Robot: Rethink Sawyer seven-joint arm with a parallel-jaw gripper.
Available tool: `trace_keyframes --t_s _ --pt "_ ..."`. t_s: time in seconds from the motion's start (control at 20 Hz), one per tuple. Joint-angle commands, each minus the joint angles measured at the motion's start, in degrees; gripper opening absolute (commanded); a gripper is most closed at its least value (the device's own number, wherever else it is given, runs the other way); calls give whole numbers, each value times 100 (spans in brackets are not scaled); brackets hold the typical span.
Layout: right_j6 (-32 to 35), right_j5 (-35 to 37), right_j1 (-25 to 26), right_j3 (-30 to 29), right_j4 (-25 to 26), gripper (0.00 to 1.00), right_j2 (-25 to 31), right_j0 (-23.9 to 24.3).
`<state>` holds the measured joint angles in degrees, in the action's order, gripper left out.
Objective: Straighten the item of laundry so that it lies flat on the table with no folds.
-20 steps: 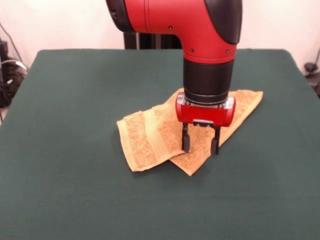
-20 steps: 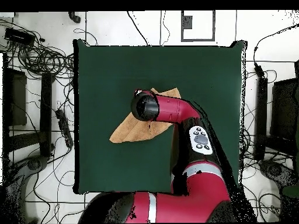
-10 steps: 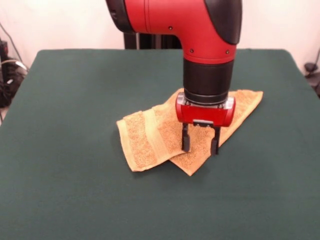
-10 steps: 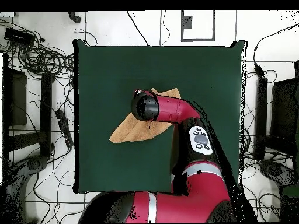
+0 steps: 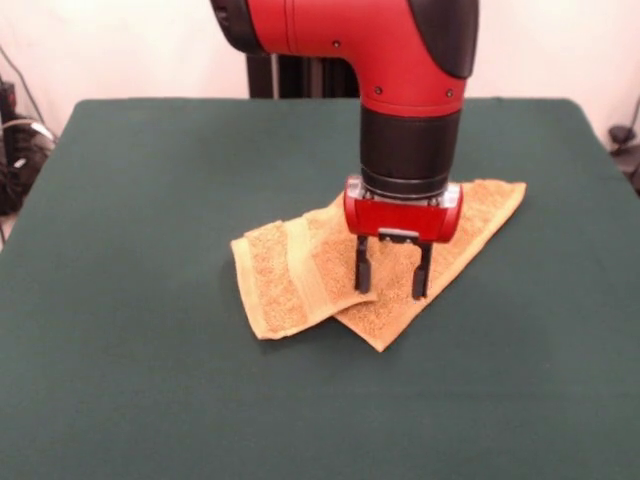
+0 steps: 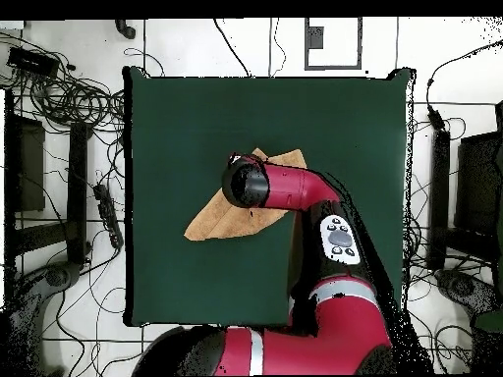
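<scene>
I note the table (image 5: pixel 120 380) first: its dark green top takes up most of the front view, and the towel (image 5: pixel 290 285) lies near its middle, well clear of every edge, so there is ample room to spread the cloth in any direction. The arm (image 5: pixel 400 60) drops straight down over the towel, which I judge is the posture for a vertical pinch on the upper layer. The towel is not flat: one flap, bearing a smoother woven band, is folded across the rest, so its outline reads as a lopsided wedge, not a square; a long corner runs out toward the picture's right in the front view. The gripper (image 5: pixel 391 279) stands over the folded region, its two dark fingers (image 5: pixel 362 276) set wide apart with cloth visible between them; the tips look to be at or just above the fabric, and I cannot confirm contact or a grasp. The front view gives me the fold line, the band and the finger gap. The overhead view hides all of that under the arm's wrist, but it also shows the towel's (image 6: pixel 221 221) outline on the table (image 6: pixel 177 118) and the tapering corner pointing toward the picture's lower left. I cannot find the tag in either view.
</scene>
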<state>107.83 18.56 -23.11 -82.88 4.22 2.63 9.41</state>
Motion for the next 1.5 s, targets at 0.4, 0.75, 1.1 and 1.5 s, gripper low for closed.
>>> trace_keyframes --t_s 0.4,0.75,1.1,1.5 --pt "1 601 -625 -697 601 100 118 330" --pt "142 578 -660 -725 690 100 157 335" --pt "407 196 -277 -701 651 100 317 301" --pt "302 -58 96 -419 770 100 329 327"
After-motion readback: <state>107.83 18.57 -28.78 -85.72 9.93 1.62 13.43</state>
